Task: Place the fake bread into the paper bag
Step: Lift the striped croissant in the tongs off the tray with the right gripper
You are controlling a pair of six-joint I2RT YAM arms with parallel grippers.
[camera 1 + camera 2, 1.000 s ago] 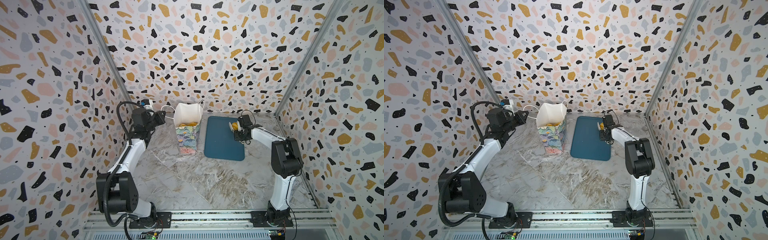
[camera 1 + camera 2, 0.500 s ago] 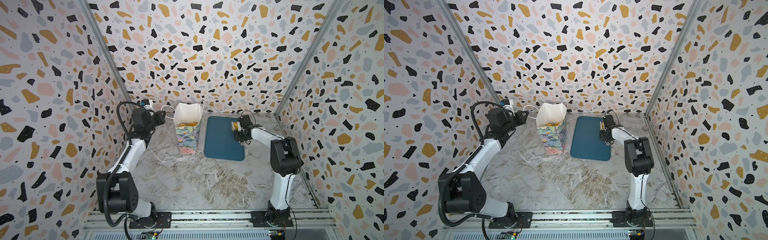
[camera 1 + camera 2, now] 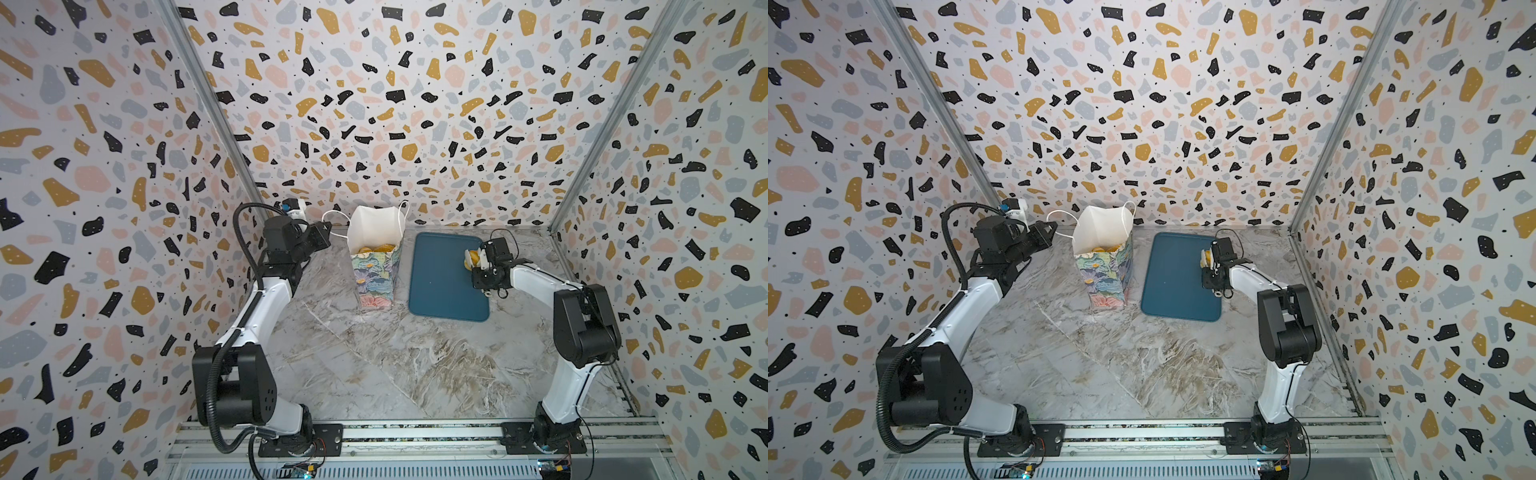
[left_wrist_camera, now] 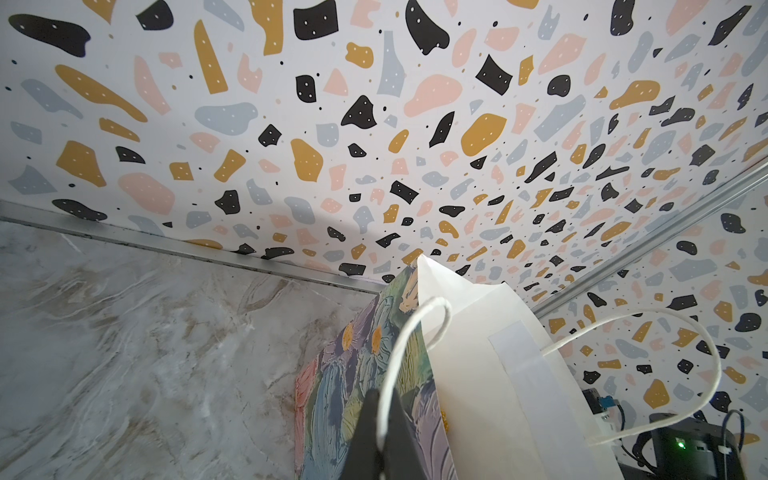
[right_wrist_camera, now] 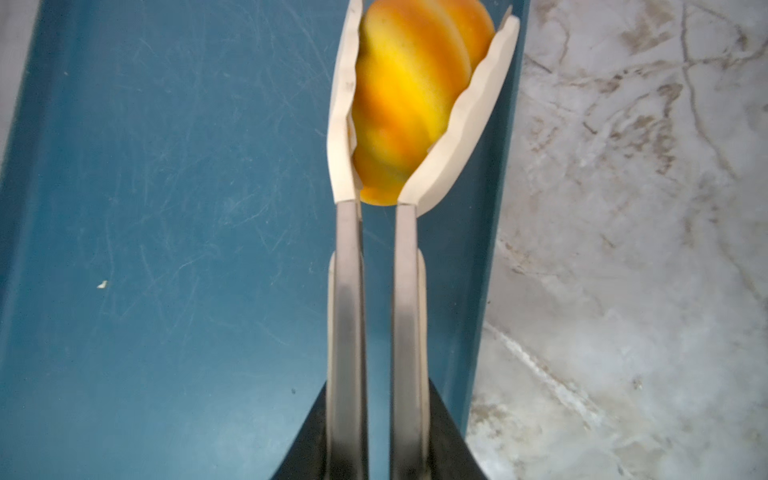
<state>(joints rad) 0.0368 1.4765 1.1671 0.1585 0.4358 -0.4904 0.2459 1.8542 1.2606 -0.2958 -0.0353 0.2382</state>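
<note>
Closing is finished since a second ago: my right claw (image 5: 378,432) now presses the tongs (image 5: 347,291) together, and their white tips clamp the roll (image 5: 411,95) at the right edge of the tray (image 5: 166,208). My left claw (image 4: 376,424) is shut on the handle (image 4: 395,353) of the bag (image 3: 376,270). Other bread (image 3: 376,249) already lies inside. I see no other piece on the tray, so I judge this roll is the last one, ready for lifting over.
</note>
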